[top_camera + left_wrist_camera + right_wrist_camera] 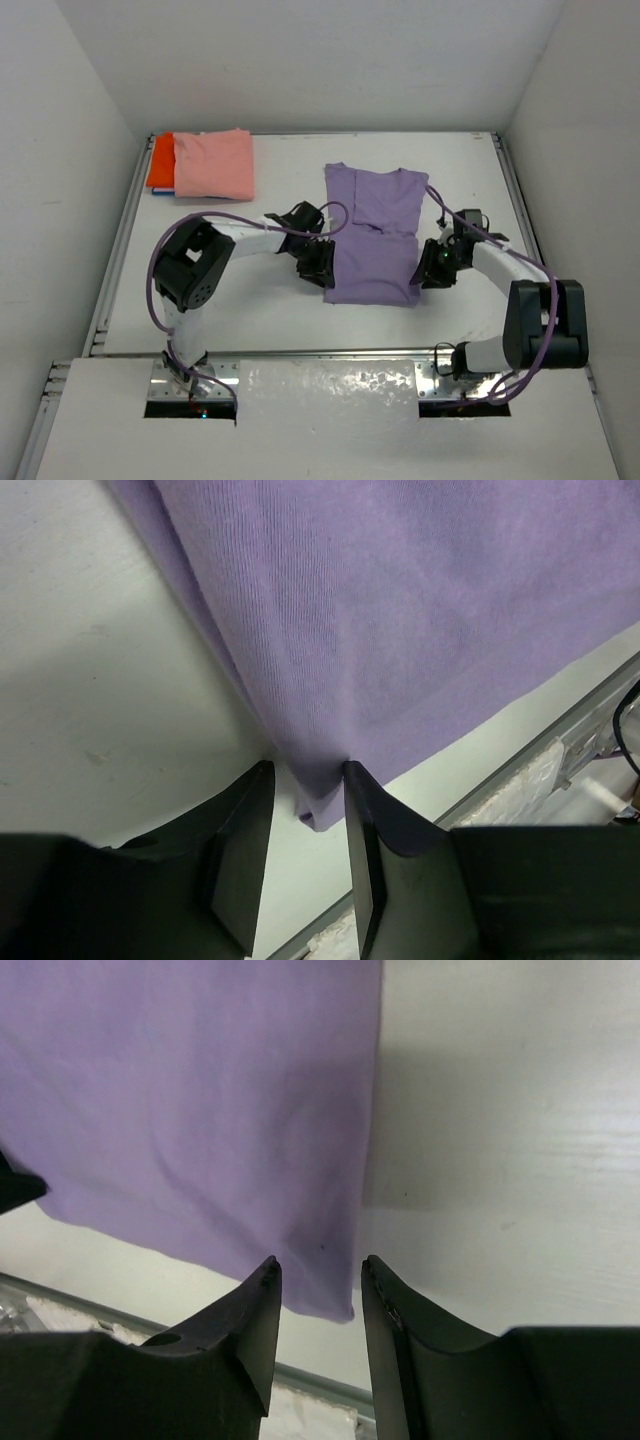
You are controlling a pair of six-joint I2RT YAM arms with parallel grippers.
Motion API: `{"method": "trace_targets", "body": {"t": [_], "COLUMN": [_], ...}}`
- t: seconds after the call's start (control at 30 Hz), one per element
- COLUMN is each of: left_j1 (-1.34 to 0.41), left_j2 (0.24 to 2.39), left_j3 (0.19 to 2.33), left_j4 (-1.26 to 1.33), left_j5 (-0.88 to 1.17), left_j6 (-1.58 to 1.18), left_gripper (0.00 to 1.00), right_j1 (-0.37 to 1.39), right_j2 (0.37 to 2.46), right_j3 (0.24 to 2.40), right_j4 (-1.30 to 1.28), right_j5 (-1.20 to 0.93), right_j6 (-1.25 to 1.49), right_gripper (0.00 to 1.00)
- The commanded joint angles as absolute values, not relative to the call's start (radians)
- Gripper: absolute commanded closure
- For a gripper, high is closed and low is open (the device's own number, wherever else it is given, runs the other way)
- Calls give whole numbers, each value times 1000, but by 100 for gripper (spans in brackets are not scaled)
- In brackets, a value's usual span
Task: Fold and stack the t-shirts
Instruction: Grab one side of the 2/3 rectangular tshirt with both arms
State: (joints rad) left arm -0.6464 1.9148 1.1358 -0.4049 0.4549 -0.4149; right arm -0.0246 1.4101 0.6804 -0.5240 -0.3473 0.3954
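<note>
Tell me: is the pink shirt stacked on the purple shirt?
No, the pink shirt lies folded at the far left, apart from the purple shirt spread in the middle.

No writing, labels, brand marks, numbers or signs can be read in any of the three views. The purple t-shirt, the folded pink t-shirt and the white table all show plain, unmarked surfaces.
</note>
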Motion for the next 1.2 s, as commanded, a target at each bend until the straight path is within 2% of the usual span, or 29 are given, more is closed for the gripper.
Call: {"method": "trace_targets", "body": {"t": [0.0,0.17,0.27,0.37,0.4,0.47,0.53,0.57,1.17], "left_j1": [-647,-647,-647,-647,-646,-647,-646,-647,-632], "left_j2": [1876,1864,1862,1870,1871,1873,1871,1870,1867], "left_j3": [1115,1074,1063,1062,1060,1060,1058,1058,1046], "left_j4": [-429,-422,-413,-405,-402,-400,-405,-406,-411], "left_j5": [426,430,439,448,452,443,427,419,392], "left_j6": [-380,-374,-374,-379,-379,-377,-374,-374,-364], "left_gripper": [68,70,75,86,92,100,100,100,100], "right_j1": [-28,-28,-26,-28,-28,-28,-28,-28,-40], "right_j2": [1359,1327,1296,1284,1281,1279,1288,1293,1354], "right_j3": [628,568,532,511,509,511,520,538,638], "right_j4": [-469,-442,-440,-427,-425,-426,-439,-465,-558], "right_j5": [-397,-419,-420,-426,-426,-420,-391,-379,-313], "right_j6": [403,419,422,428,437,440,437,424,342], "right_gripper": [63,65,66,68,70,83,98,100,99]}}
